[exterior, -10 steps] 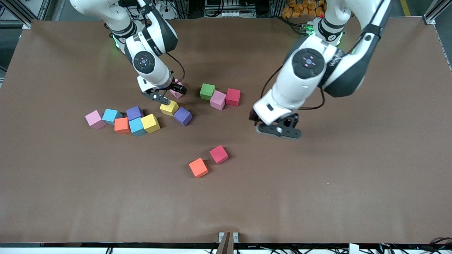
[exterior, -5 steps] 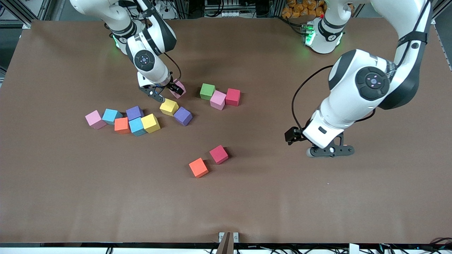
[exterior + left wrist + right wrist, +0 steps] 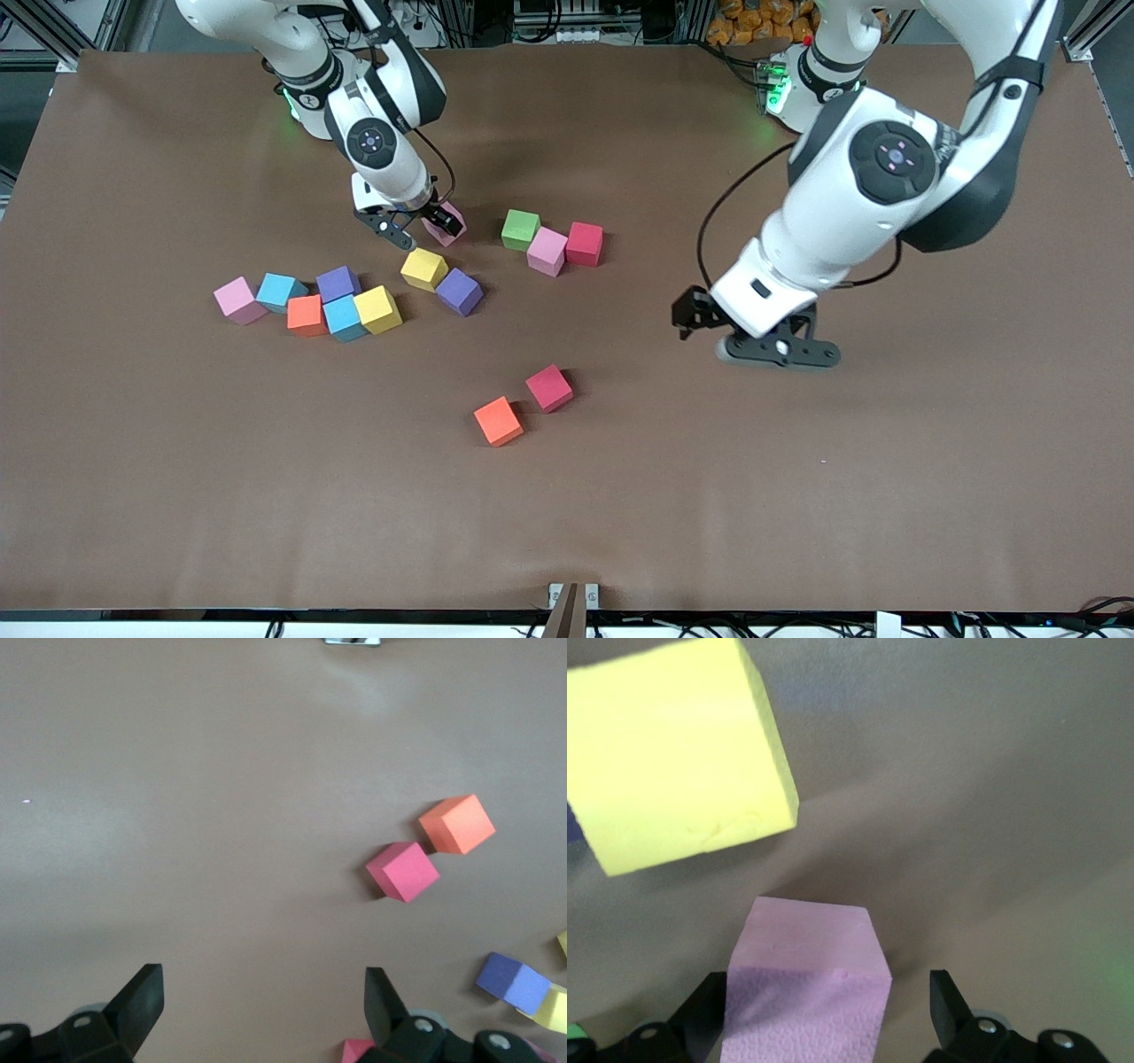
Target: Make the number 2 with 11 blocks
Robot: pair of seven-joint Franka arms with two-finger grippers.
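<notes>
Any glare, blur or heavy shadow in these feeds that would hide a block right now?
Front view: even light, soft short shadows, green LED glow on the brown table near both bases. Right wrist view: pale pink foam cube between the open jaws is sharp, the yellow foam cube slightly soft. Left wrist view: clear, faint sheen on the mat.

Front view: high camera across the table (image 3: 177,496), facing the robot bases, looking steeply down, whole tabletop in frame. Left wrist view: looks down past the left gripper (image 3: 257,1010) from well above the table, wide patch, catches the orange cube (image 3: 456,824) and crimson cube (image 3: 403,871), both also in front view. Right wrist view: very close to the table, filled by a pink cube (image 3: 806,992) and a yellow cube (image 3: 678,753), both also in front view.
</notes>
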